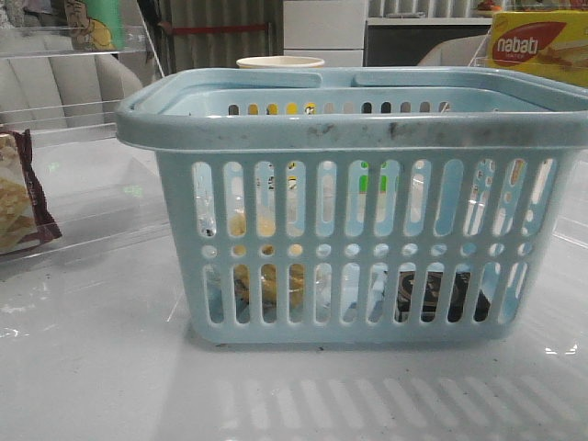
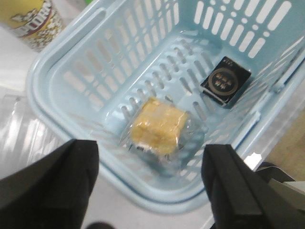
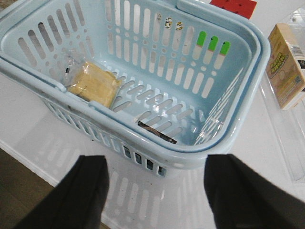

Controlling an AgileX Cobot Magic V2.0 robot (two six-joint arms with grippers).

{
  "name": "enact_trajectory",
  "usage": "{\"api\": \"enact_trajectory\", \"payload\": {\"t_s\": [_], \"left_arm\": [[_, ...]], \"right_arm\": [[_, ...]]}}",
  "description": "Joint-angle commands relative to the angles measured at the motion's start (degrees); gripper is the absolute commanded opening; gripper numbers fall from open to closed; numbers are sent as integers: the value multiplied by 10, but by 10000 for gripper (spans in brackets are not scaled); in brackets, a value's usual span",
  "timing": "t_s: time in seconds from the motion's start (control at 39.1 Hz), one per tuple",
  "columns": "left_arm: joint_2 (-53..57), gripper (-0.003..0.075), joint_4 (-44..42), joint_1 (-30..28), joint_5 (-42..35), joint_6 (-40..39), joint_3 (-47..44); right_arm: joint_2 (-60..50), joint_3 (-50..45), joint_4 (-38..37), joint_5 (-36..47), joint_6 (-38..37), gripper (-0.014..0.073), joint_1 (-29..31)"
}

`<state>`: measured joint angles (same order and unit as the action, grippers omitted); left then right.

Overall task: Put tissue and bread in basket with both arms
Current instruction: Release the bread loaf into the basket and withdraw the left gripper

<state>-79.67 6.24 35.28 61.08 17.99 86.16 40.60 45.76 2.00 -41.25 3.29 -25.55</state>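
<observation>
The light-blue basket (image 1: 358,129) stands in the middle of the table and fills the front view. The bread (image 2: 157,125) in clear wrap lies on the basket floor; it also shows in the right wrist view (image 3: 93,85) and through the slots (image 1: 253,276). The black tissue pack (image 2: 225,81) lies flat in the basket near a corner; only its edge shows in the right wrist view (image 3: 157,132), and it is dark behind the slots (image 1: 432,294). My left gripper (image 2: 150,191) is open and empty above the basket rim. My right gripper (image 3: 155,191) is open and empty outside the basket (image 3: 224,138).
A maroon-edged cracker packet (image 1: 20,197) lies at the left in a clear tray. A popcorn cup (image 2: 35,21) stands beside the basket. A yellow wafer box (image 1: 537,46) sits at the back right, and a cream box (image 3: 286,64) lies beside the basket. The table's edge (image 3: 28,169) is near.
</observation>
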Motion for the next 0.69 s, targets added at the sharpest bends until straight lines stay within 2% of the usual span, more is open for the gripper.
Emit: {"api": "enact_trajectory", "payload": {"t_s": [0.0, 0.38, 0.67], "left_arm": [[77, 505, -34, 1, -40, -46, -37], [334, 505, -31, 1, -194, -108, -300], [476, 505, -15, 1, -249, -108, -445]], "right_arm": [[-2, 15, -6, 39, 4, 539, 0], [-2, 15, -6, 39, 4, 539, 0], [-2, 15, -6, 39, 4, 539, 0]]}}
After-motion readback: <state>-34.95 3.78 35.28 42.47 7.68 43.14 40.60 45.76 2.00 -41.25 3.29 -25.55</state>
